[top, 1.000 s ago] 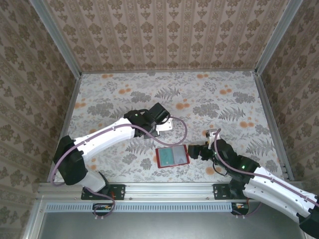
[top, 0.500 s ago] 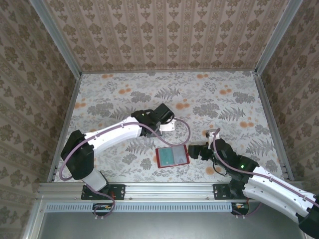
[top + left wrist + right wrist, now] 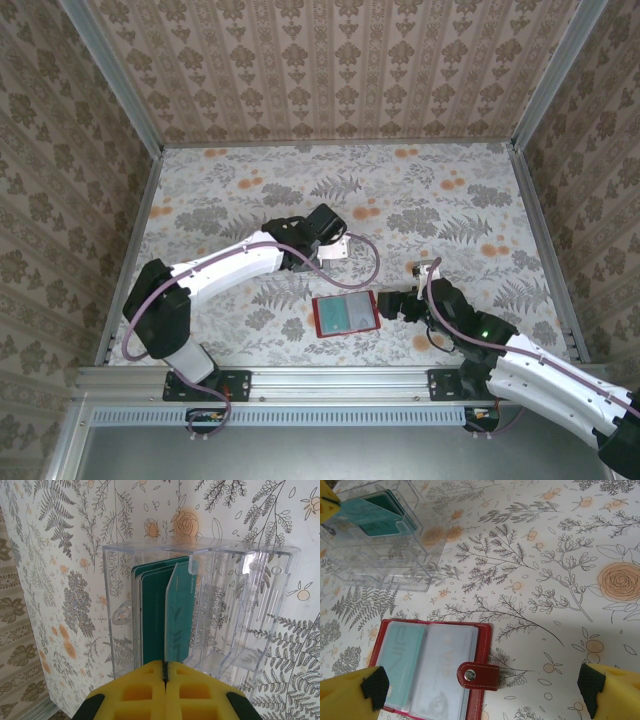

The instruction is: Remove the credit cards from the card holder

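Observation:
The red card holder [image 3: 346, 314] lies open near the table's front. Its grey pockets show a teal credit card [image 3: 402, 655] on the left and a pale one [image 3: 442, 665] on the right. The snap tab [image 3: 479, 674] points right. My right gripper [image 3: 483, 689] is open just above the holder's right edge [image 3: 392, 305]. My left gripper [image 3: 165, 664] is shut on another teal credit card [image 3: 179, 610]. It holds that card on edge inside a clear plastic tray [image 3: 260, 605], beside several dark green cards [image 3: 152, 615] standing there.
The clear tray [image 3: 338, 250] stands just beyond the holder, and it appears at the upper left in the right wrist view [image 3: 380, 555]. Patterned walls [image 3: 330, 70] close off the back and sides. Floral tabletop [image 3: 450, 200] stretches right of the tray.
My left arm has shifted a little to the right, its wrist settling over the tray with the card still held. The right arm and the holder have not moved.

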Tool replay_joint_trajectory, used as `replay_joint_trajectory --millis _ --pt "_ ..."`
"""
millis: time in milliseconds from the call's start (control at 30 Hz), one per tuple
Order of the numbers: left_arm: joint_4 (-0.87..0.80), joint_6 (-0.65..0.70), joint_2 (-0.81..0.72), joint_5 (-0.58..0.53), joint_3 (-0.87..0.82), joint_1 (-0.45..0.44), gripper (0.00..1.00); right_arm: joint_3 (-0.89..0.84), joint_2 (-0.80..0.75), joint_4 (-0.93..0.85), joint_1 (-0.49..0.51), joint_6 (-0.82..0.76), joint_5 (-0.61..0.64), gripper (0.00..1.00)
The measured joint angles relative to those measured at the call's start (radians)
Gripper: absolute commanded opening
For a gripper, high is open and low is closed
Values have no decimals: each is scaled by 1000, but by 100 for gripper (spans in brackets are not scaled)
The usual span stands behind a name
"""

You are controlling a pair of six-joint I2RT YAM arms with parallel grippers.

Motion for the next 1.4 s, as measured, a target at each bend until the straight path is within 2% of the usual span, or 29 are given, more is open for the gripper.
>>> replay_joint_trajectory --millis 133,167,267,367,867,1100,1233,1400 --pt "10 0 22 0 0 2 1 -3 3 3 -4 0 -4 100" --pt "12 0 30 0 0 2 5 -3 5 4 -5 0 -5 100" --pt "19 -3 50 -2 0 2 26 -3 6 7 -6 0 -6 100" --pt "28 -4 62 -5 0 13 31 -3 6 7 -6 0 -6 100" --pt "50 -16 77 -77 13 66 31 -3 6 7 -11 0 -14 100" --pt "37 -39 77 -72 32 67 32 -3 6 7 -11 0 -25 100" --pt "14 -64 73 -64 40 60 37 -3 6 7 -11 0 -31 100" --pt "-39 -153 22 -31 59 43 49 -3 29 9 -11 0 -48 98"
